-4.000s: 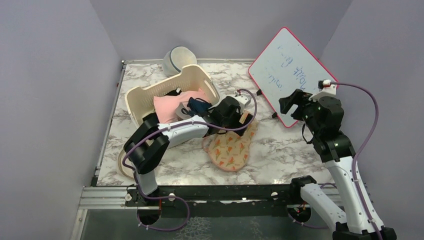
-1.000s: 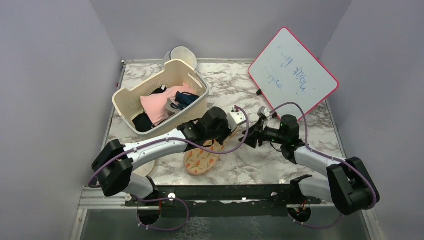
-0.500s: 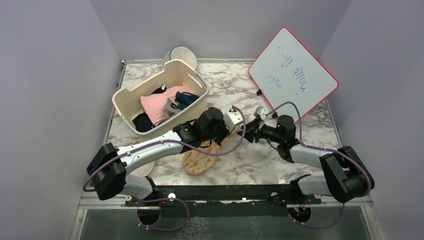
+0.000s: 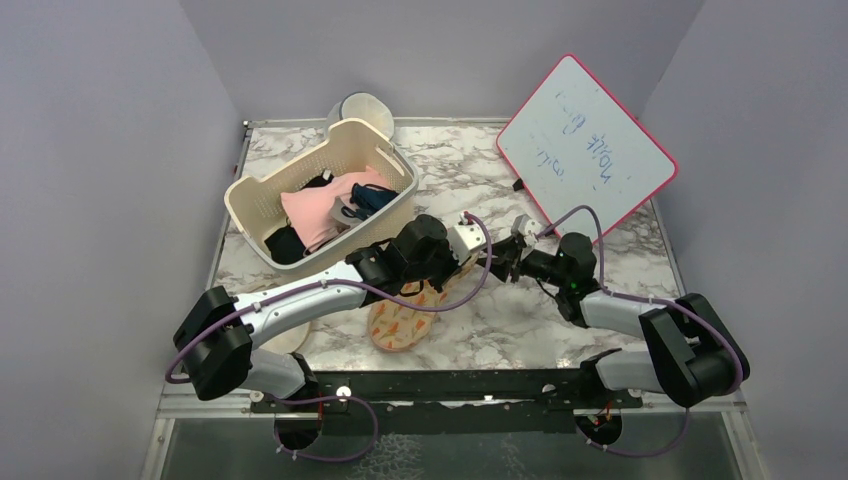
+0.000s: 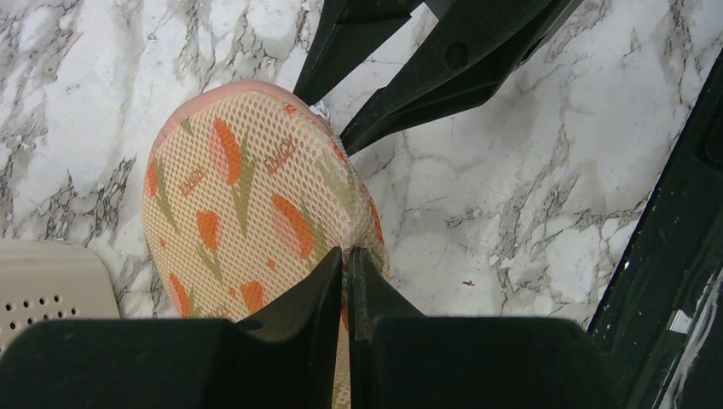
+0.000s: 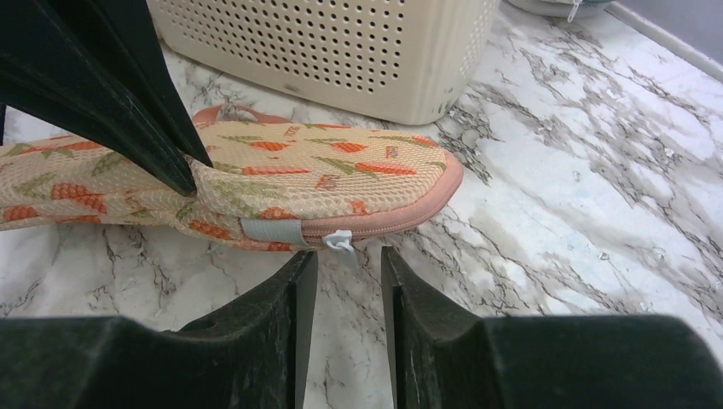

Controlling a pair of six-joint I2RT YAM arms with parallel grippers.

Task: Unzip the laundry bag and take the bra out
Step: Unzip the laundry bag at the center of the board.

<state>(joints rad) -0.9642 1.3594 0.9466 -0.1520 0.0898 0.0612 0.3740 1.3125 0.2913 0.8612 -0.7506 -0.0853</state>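
The laundry bag is held partly raised off the marble table, just in front of the perforated basket, its pink edge zipped. The bra is not visible and is presumably inside. The left gripper is clamped on the bag's fabric, apparently to anchor it. The right gripper, fingers apart, flanks the white zipper pull, positioned to grasp it.

The laundry bag is peach with orange-and-green leafy print, pink edging; surface is grey-veined white marble.
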